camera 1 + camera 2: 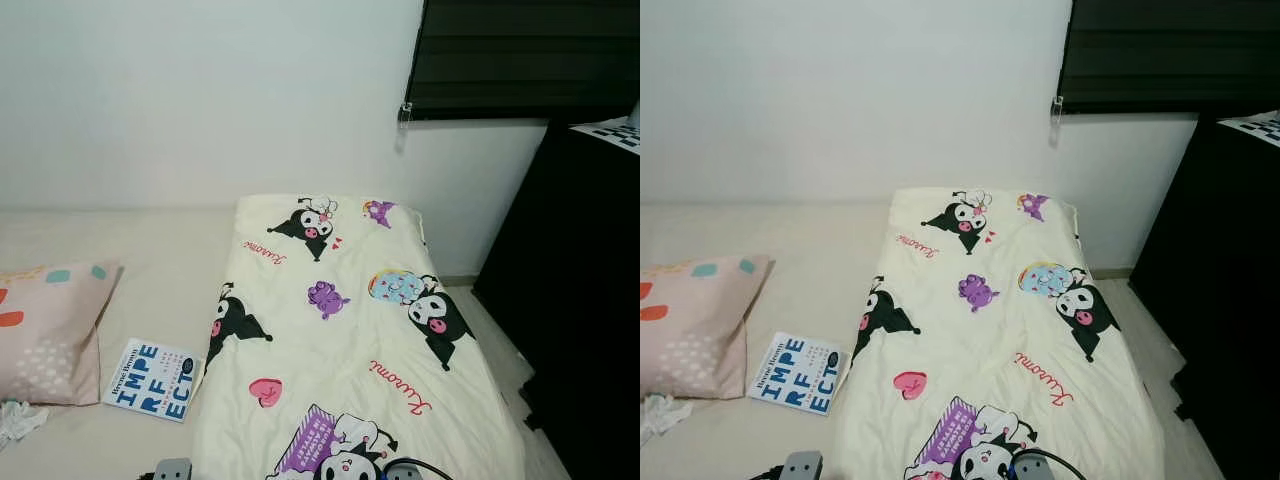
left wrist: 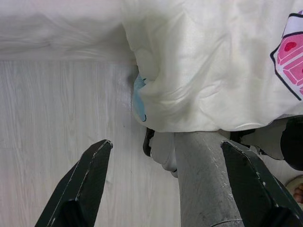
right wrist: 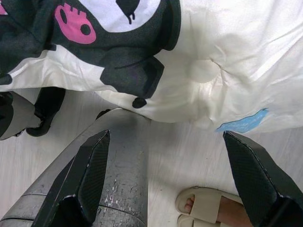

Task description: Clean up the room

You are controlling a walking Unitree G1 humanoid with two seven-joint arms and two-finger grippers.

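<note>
A cream blanket [image 1: 350, 330] printed with black cartoon figures lies spread over the right half of a bed [image 1: 170, 260]. On the bare sheet to its left lie a pink patterned pillow [image 1: 45, 330], a white book with blue letters [image 1: 152, 379] and a crumpled white scrap [image 1: 18, 420]. Both arms hang low beside my legs. My left gripper [image 2: 164, 144] is open over the pale wood floor below the blanket's overhanging edge [image 2: 213, 71]. My right gripper [image 3: 166, 136] is open too, under the blanket's hem [image 3: 199, 71], holding nothing.
A tall black cabinet [image 1: 580, 300] stands close along the bed's right side, with a narrow strip of floor between. A dark blind [image 1: 530, 55] hangs on the white wall behind. A person's sandalled foot [image 3: 208, 208] stands on the floor near my grey leg [image 3: 113, 170].
</note>
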